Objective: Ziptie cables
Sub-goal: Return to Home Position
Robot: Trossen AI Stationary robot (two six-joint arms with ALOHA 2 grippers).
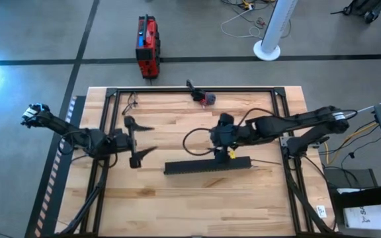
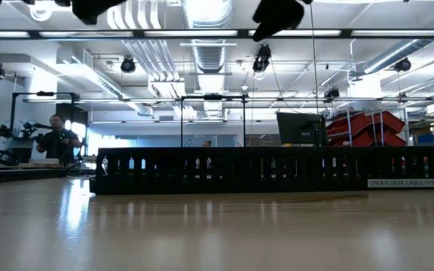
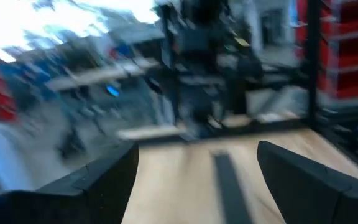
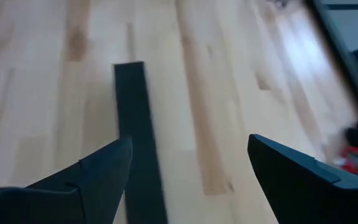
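A long black toothed strip [image 1: 207, 165] [image 2: 270, 169] lies flat on the wooden table, in the middle. My right gripper [image 1: 218, 147] [image 4: 188, 146] hangs open above the strip's right half, tilted down toward the table's left. The strip [image 4: 135, 137] runs on under its fingers, clear of them. My left gripper [image 1: 144, 140] [image 3: 197, 152] is raised at the table's left, level and open, pointing right, with nothing between its fingers. A black cable loops beside my right gripper. A yellow-orange speck [image 1: 231, 153] sits on my right gripper.
A small red and grey object [image 1: 206, 99] sits at the table's far edge. A black metal frame [image 1: 190, 89] borders the tabletop. A red case [image 1: 147, 46] and a white pole base [image 1: 268, 47] stand on the floor beyond. A person [image 2: 59, 139] is far off in the room.
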